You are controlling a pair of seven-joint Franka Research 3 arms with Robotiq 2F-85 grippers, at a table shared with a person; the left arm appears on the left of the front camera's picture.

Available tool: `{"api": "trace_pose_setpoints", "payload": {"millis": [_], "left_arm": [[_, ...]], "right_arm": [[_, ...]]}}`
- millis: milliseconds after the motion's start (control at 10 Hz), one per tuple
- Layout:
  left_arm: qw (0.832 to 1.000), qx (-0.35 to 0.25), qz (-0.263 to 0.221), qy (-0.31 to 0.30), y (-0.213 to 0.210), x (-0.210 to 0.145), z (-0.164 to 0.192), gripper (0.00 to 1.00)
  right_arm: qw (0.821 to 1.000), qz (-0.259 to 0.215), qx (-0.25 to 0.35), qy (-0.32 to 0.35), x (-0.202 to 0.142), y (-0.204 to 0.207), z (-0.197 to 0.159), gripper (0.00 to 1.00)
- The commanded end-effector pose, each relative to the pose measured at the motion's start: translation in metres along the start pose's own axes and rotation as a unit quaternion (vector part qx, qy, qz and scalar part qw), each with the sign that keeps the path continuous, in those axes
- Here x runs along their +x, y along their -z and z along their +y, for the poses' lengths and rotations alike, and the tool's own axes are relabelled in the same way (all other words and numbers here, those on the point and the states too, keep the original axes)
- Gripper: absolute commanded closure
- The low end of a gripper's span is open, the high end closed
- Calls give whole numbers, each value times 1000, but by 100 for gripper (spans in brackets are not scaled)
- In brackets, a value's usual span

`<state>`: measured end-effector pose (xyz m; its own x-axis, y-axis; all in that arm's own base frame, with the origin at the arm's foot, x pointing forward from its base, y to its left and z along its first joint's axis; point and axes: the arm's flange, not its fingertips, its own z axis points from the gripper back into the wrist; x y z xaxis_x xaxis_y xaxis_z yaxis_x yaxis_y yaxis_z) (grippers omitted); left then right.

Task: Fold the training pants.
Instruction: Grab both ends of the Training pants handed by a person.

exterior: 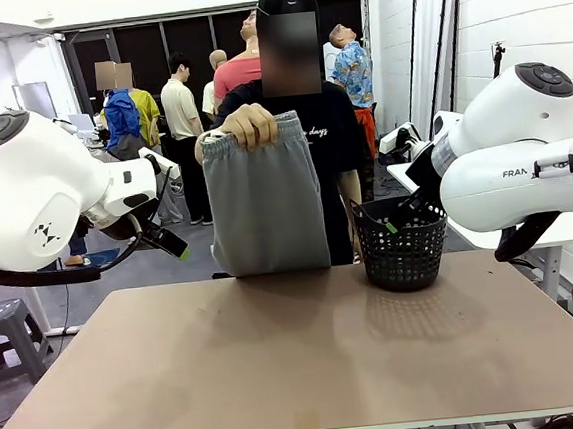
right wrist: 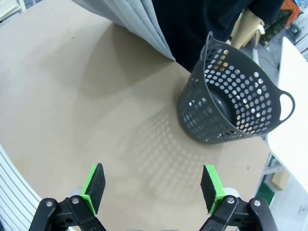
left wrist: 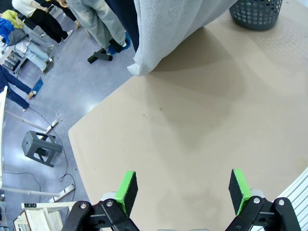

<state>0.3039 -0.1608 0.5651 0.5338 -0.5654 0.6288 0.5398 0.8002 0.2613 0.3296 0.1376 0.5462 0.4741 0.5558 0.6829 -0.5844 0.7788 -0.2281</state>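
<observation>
A person at the far side holds up the light grey training pants point(exterior: 265, 201) by the waistband in one hand point(exterior: 250, 125); they hang folded lengthwise, the lower end reaching the table's far edge. The same pants show as a grey fold point(left wrist: 168, 33) in the left wrist view and at the top point(right wrist: 130, 19) of the right wrist view. My left gripper point(left wrist: 182, 190) is open above the bare table, well short of the pants. My right gripper point(right wrist: 153, 186) is open too, hovering near the basket with nothing between its pads.
A black mesh basket point(exterior: 401, 245) stands at the far right of the tan table point(exterior: 299, 354), also seen as the basket point(right wrist: 231, 101) and basket point(left wrist: 255, 13). A grey stool point(exterior: 6, 334) stands left of the table. Several people stand in the background.
</observation>
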Motion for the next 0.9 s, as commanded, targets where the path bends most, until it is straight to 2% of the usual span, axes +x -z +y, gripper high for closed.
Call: {"api": "trace_pose_setpoints", "payload": {"millis": [0,800], "left_arm": [[1000,1,-1,2,-1,0,0,0],[1000,1,-1,2,-1,0,0,0]], "right_arm": [[1000,0,0,-1,0,0,0,0],[1000,0,0,-1,0,0,0,0]]}}
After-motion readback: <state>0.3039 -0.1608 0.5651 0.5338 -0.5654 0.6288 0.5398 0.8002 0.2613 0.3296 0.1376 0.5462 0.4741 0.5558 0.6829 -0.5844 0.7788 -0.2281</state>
